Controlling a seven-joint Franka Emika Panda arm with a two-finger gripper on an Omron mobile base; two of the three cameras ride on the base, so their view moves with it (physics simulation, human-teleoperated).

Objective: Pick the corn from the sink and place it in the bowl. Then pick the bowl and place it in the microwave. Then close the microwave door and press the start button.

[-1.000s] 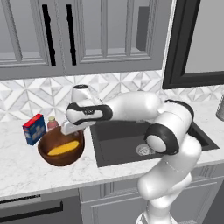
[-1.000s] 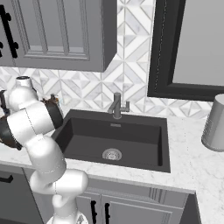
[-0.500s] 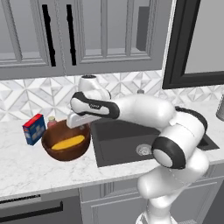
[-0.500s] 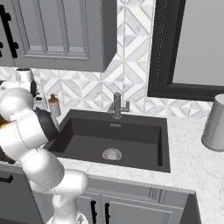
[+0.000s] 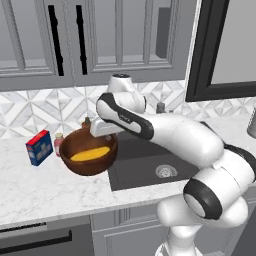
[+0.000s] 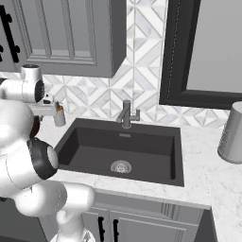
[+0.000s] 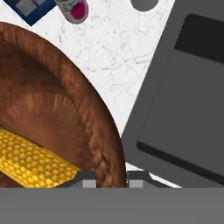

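A home kitchen. A dark sink with a grey faucet is set in a white marble counter. Grey panelled cabinets hang above a geometric tile backsplash.

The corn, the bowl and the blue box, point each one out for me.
corn (image 5: 90, 154), left base view, middle of the cob.
bowl (image 5: 88, 167), left base view, outer front wall.
blue box (image 5: 40, 147), left base view, front face.

The white Franka arm with dark joints reached leftward from its base, elbow bent low at the right. Its two-finger gripper pointed down, jaws narrowed on the thick rim of the reddish-brown wooden bowl.
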